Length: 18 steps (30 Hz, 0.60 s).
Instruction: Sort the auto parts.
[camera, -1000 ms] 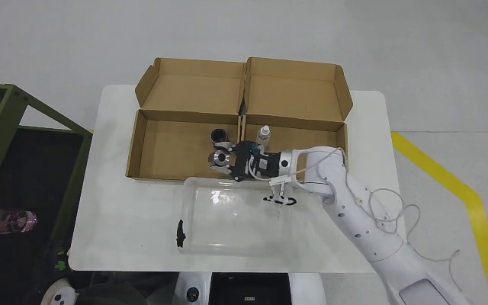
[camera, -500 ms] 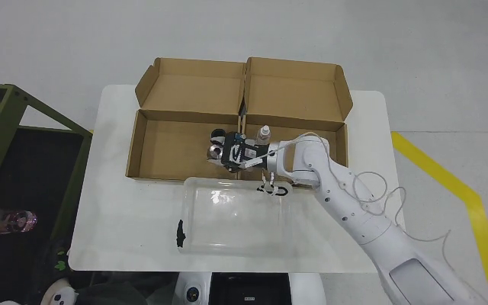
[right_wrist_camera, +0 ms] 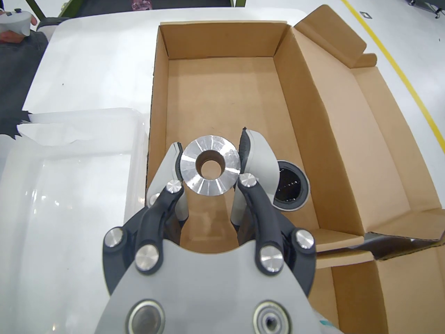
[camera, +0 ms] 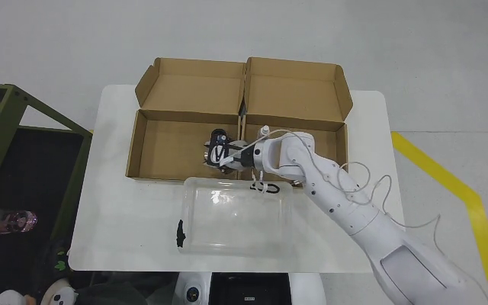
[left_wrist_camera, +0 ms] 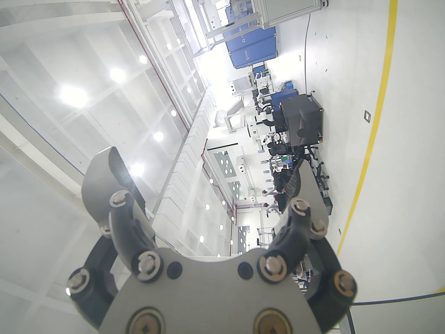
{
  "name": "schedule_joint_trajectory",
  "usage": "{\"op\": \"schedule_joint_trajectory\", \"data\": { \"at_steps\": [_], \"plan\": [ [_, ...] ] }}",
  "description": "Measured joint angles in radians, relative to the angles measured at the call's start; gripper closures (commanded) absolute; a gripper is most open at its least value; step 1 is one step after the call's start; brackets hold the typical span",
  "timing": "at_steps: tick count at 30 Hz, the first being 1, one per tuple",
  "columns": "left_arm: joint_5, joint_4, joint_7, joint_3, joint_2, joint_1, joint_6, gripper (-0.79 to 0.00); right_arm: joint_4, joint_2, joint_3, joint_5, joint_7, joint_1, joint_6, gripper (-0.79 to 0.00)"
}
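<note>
Metal ring (right_wrist_camera: 211,170): one piece, silver, flat-faced, with a round hole through the middle. Clamped by its rim between the two fingers of my right gripper (right_wrist_camera: 211,145), its flat face turned toward my wrist camera. Location: over the floor of the left cardboard box (camera: 164,149), toward that box's 4 o'clock corner. Whether the metal ring touches the floor I cannot tell.

Black sleeve (right_wrist_camera: 290,189): one piece, short, round and hollow, standing upright on the same box floor. In the top view it is just beside the ring, at the ring's 12 o'clock. It lies close by the outer side of one of my right fingers; whether they touch I cannot tell.

Left cardboard box: open, lid flap folded back at 12 o'clock. It sits on the 12 o'clock half of the white table (camera: 114,198).

Right cardboard box (camera: 297,99): open in the same way, at the left box's 3 o'clock, the two touching along their shared wall.

Clear bin (camera: 229,229): see-through plastic, at the table's 6 o'clock, its far rim just beside the near walls of both boxes. My right arm crosses over its 1 o'clock corner.

Left gripper (left_wrist_camera: 205,161): fingers spread wide apart, pointing out across the hall, only slightly upward.
</note>
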<state>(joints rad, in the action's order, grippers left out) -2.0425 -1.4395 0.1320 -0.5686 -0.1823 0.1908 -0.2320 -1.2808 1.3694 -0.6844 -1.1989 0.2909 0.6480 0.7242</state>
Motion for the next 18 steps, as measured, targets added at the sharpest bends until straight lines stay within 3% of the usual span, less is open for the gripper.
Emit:
{"op": "schedule_joint_trajectory", "data": {
  "at_steps": [18],
  "plan": [
    [0.0,0.0,0.0,0.0,0.0,0.0,0.0,-0.785,0.138,0.067,0.09,-0.016,0.063,-0.077,-0.022,0.0]
  ]
}}
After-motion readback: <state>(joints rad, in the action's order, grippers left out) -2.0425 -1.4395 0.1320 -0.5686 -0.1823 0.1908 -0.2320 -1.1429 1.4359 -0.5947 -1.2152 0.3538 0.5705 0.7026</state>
